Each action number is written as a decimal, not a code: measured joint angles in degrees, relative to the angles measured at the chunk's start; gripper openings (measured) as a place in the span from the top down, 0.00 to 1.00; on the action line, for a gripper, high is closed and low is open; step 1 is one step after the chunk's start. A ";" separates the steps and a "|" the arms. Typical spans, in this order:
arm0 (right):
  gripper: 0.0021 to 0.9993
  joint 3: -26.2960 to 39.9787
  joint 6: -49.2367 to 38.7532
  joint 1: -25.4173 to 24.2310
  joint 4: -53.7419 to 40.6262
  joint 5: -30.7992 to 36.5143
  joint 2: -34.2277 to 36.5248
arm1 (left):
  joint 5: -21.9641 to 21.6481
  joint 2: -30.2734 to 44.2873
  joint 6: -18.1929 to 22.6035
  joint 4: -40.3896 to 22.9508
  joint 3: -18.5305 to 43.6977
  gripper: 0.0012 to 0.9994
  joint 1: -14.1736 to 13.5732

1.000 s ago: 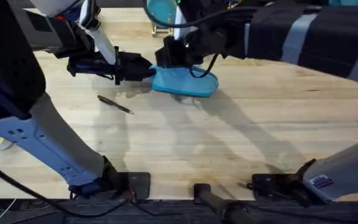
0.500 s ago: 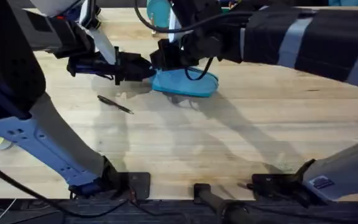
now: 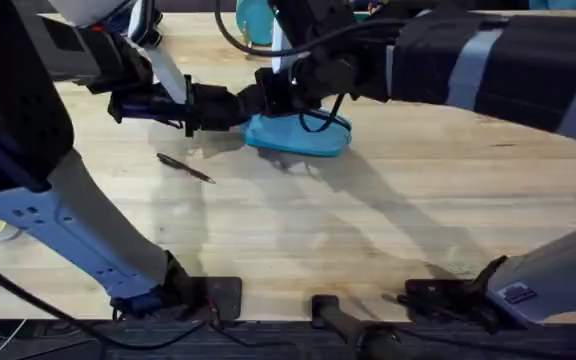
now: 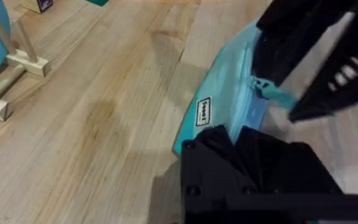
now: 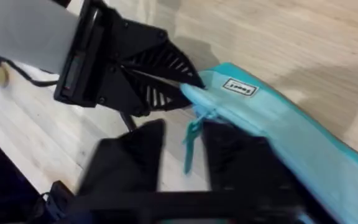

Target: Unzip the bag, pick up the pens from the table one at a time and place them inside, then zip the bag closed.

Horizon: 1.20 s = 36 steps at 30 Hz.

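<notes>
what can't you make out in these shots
- Overhead: the near end of the bag is hidden behind both tools; whether the zipper has opened cannot be told.
- Overhead: the pen is too thin to tell cap from tip.
- Right wrist: the right tool is blurred around the zipper pull; contact is unclear.
- Left wrist: the bag's far end is covered by the right tool.

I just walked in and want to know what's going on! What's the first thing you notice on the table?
The bright turquoise pencil pouch stands out first, lying toward the far side of the wooden table. Both robot arms meet at its left end: the left gripper pinches the pouch's corner in its fingers, and the right gripper sits right at the teal zipper pull. One dark pen lies alone on the wood, nearer the camera.
</notes>
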 joint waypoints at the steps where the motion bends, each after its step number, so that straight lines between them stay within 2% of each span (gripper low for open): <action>1: 0.60 0.00 -0.09 0.09 0.01 -0.09 0.00 | 0.00 0.02 0.00 0.00 0.00 0.96 -0.04; 2: 0.52 0.02 -0.20 0.17 0.01 -0.21 0.00 | 0.00 0.00 0.00 0.00 0.00 0.96 -0.11; 5: 0.09 0.23 -0.30 0.50 -0.04 -0.67 0.00 | 0.02 0.01 0.00 0.08 0.00 0.96 -0.14; 6: 0.03 0.35 -0.44 0.64 -0.21 -0.77 0.00 | 0.02 0.00 0.00 0.19 0.00 0.96 -0.22; 7: 0.01 0.44 -0.47 0.75 -0.58 -0.88 0.00 | 0.02 0.02 0.02 0.19 0.00 0.96 -0.22; 18: 0.00 0.66 -0.46 0.79 -5.49 -0.86 -0.82 | 0.00 0.01 0.00 0.02 0.00 0.96 -0.22; 25: 0.00 0.68 -0.59 0.72 -5.60 -0.62 -7.56 | 0.01 0.00 0.00 0.02 0.00 0.96 -0.20; 31: 0.00 0.68 -4.19 0.42 -5.97 -0.43 -11.30 | 0.00 0.02 0.00 0.00 0.00 0.96 -0.20; 36: 0.00 0.68 -6.82 -0.66 -10.19 1.14 -13.76 | 0.00 0.02 0.00 0.00 0.00 0.96 -0.20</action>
